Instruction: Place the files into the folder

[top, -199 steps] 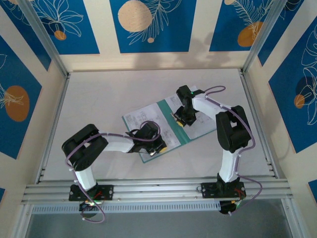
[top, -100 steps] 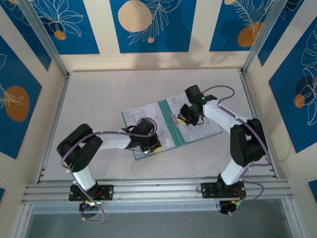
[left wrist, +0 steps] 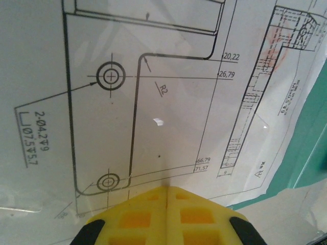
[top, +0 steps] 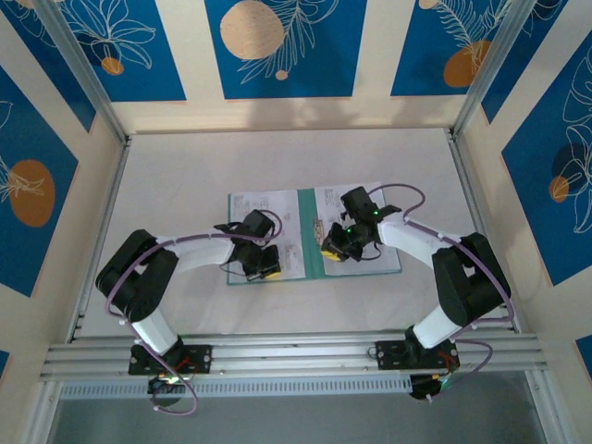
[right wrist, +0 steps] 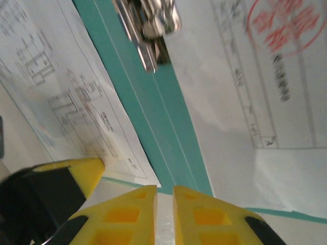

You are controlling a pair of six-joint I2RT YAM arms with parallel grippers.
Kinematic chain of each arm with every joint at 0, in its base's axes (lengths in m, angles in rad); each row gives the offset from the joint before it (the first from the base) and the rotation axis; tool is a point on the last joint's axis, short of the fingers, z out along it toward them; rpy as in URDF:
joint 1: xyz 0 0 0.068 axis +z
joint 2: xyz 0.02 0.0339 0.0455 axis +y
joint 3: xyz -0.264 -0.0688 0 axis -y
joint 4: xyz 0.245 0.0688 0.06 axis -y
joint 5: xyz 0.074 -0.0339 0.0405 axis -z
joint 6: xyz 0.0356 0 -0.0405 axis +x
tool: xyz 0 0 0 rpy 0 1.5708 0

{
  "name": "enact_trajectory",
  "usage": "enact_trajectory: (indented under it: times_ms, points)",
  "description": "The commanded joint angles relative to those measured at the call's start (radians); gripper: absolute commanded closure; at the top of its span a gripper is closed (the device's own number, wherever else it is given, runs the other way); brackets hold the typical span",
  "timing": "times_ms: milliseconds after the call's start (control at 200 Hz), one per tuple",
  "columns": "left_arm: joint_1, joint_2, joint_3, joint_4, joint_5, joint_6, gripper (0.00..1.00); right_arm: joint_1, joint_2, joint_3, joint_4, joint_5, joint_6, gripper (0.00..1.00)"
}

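Pale table (top: 185, 166), your folder (top: 310, 239) open under files (top: 254, 205), left gripper (top: 265, 272) clenched over its left page, right gripper (top: 330, 250) barely parted at spine.

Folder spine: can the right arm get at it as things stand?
Probably yes. The right tool hangs just above the folder at its bare teal spine strip, with nothing between them. The files lie to either side of the strip, and the left tool is over the left-hand one, apart.

surface: white table (top: 185, 166) | lying on it: open teal folder (top: 310, 236)
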Motion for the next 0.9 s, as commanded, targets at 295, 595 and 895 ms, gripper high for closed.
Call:
enact_trajectory:
  times_ms: [295, 595, 895]
  points:
    - [0.008, -0.026, 0.018, -0.112, -0.042, 0.045, 1.00, 0.047, 0.083, -0.060, 0.137, -0.051, 0.073, 0.91]
    - [0.008, -0.063, 0.053, -0.173, -0.068, 0.076, 0.88, 0.055, 0.135, -0.067, 0.125, -0.034, 0.092, 0.92]
    - [0.109, -0.199, 0.016, -0.283, -0.099, 0.142, 0.62, 0.055, 0.169, -0.060, 0.032, 0.009, 0.082, 0.94]
